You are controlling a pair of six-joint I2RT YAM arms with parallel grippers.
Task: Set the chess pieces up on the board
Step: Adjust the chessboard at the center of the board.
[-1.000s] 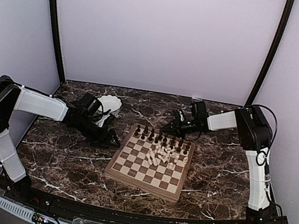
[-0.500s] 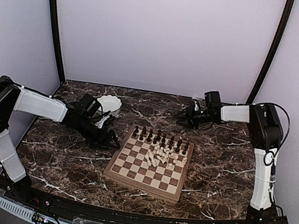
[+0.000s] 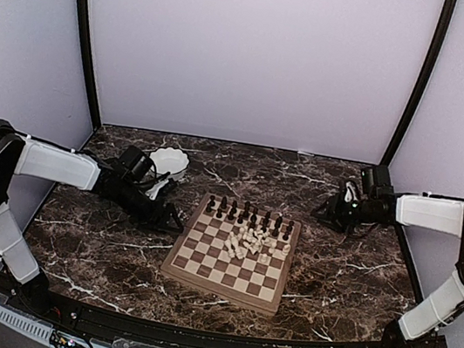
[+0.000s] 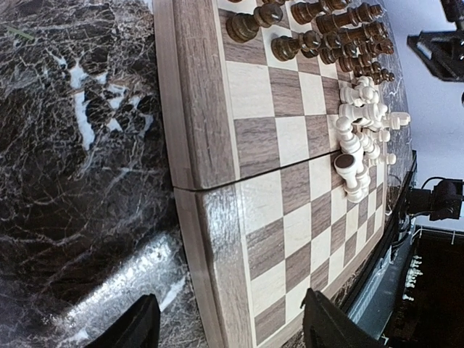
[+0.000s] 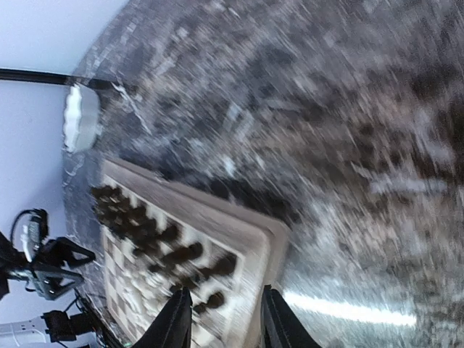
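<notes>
Looking down from the overhead camera, the chessboard (image 3: 225, 272) lies mid-way across the marble table top (image 3: 88, 248). The dark pieces (image 3: 247, 215) stand in two rows along its far edge, which I take to be their finished side. The cream pieces (image 3: 247, 244) sit bunched in a heap just nearer, probably because their own near rows are not yet filled. The left pincer (image 3: 169, 215) lies low just beside the board's left border, likely staged to reach in for the heap. The right pincer (image 3: 337, 215) hangs well apart, off the board's far right corner, which seems meant to keep it out of the way. A scalloped white dish (image 3: 168, 162) sits behind the left arm. From the left wrist, the left pincer (image 4: 232, 330) is spread wide, with the board's brown border (image 4: 192, 109) and some of its squares showing between its fingers (image 4: 138, 330). It grips nothing. The cream heap (image 4: 362, 123) lies several squares beyond it, and the dark rows (image 4: 319, 29) stand farther off. The right wrist picture is blurred. The right pincer (image 5: 225, 322) shows a narrower gap with nothing in it. The board's corner (image 5: 250, 239) sits ahead of the tips, with the dark pieces (image 5: 145, 225) and the dish (image 5: 80, 116) beyond.
</notes>
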